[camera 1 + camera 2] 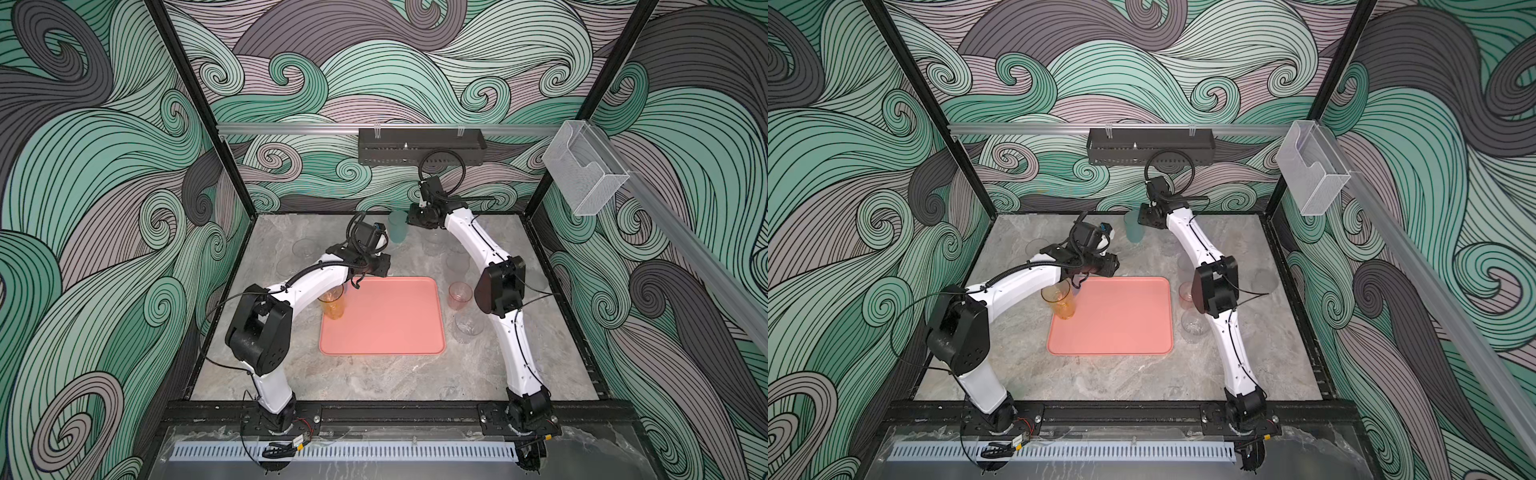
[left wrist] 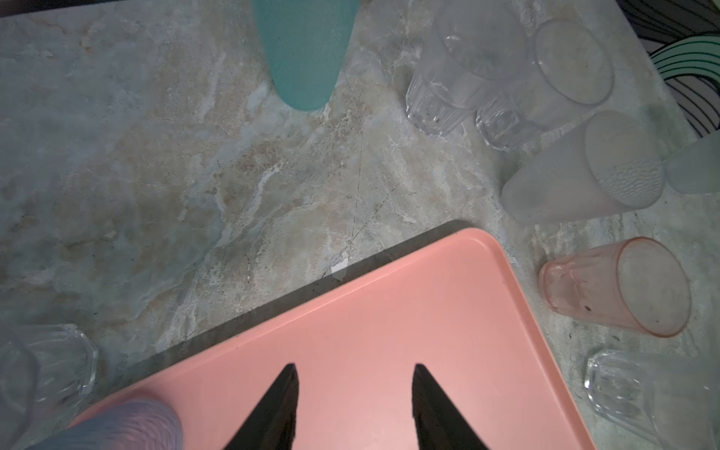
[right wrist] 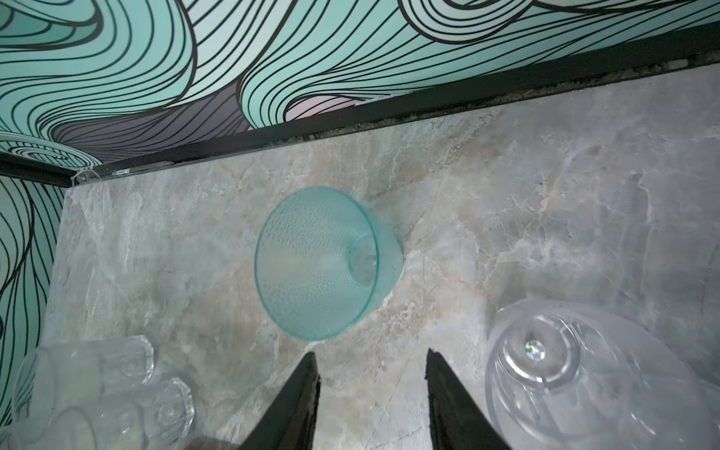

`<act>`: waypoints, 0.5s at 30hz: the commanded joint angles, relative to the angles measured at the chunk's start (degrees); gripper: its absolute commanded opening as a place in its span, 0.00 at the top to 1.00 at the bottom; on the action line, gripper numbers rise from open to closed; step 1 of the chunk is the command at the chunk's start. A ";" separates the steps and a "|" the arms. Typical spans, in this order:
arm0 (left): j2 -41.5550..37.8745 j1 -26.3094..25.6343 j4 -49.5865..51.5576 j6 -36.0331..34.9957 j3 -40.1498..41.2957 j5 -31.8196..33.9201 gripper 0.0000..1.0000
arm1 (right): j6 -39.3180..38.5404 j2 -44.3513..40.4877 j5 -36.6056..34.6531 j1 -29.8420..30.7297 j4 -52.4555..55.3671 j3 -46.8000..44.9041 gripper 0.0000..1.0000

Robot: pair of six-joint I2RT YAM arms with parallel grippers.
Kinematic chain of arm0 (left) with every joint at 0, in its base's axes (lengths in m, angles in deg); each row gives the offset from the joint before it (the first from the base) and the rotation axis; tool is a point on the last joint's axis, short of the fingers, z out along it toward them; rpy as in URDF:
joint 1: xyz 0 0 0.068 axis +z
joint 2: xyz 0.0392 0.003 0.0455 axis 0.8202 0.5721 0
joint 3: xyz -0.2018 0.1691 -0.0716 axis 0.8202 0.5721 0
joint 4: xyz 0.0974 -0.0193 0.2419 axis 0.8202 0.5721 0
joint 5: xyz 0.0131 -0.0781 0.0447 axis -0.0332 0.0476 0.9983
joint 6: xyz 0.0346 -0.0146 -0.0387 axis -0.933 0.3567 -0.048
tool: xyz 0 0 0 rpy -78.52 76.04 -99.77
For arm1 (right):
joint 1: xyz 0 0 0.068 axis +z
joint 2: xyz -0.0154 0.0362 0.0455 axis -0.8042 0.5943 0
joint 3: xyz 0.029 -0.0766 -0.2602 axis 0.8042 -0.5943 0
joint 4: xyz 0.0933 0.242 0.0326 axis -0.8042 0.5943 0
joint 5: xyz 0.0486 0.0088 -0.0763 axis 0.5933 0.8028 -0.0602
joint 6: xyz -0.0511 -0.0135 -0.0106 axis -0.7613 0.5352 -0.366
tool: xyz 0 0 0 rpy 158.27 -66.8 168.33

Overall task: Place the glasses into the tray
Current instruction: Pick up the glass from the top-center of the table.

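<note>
1. The tray (image 1: 386, 328) lies in the middle of the tabletop (image 1: 332, 378). Almost all of its floor is bare.
2. The orange tumbler (image 1: 331, 302) and a bluish glass look finished. The orange one stands upright about midway along the left side of the tray, under the left arm (image 1: 316, 282). I cannot tell if its foot is fully inside the rim.
3. In the left wrist view the bluish glass shows at that same end of the tray.
4. All other glasses stand on the tabletop, outside the tray:
   - the teal tumbler (image 3: 319, 269) is at the far middle;
   - the pink tumbler (image 1: 459, 295) is just beside the right edge of the tray;
   - a clear glass (image 1: 468, 326) is a little nearer than the pink one;
   - several clear glasses (image 2: 440, 93) are at the far right;
   - a few more clear ones (image 1: 302, 249) are at the far left.
5. The left pincer (image 2: 354, 368) hangs over the far part of the tray, with its fingers apart and nothing between them.
6. The right pincer (image 3: 371, 352) is also apart and empty. It is above the far side of the tabletop. The teal tumbler is just in front of it, not between the fingers.
7. In my judgement the work is at an early stage, and nearly every glass is left to move. The teal tumbler seems the likely next one.
</note>
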 commanded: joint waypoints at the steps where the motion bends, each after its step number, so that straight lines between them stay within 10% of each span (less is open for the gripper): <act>1: 1.11 -0.55 0.75 -0.73 -1.86 -0.14 0.49 | 0.33 3.17 0.69 -0.39 3.02 4.68 0.54; 15: 2.21 -0.73 0.94 -0.90 -2.20 -0.28 0.49 | 0.69 6.83 0.78 -0.28 -1.14 5.20 0.61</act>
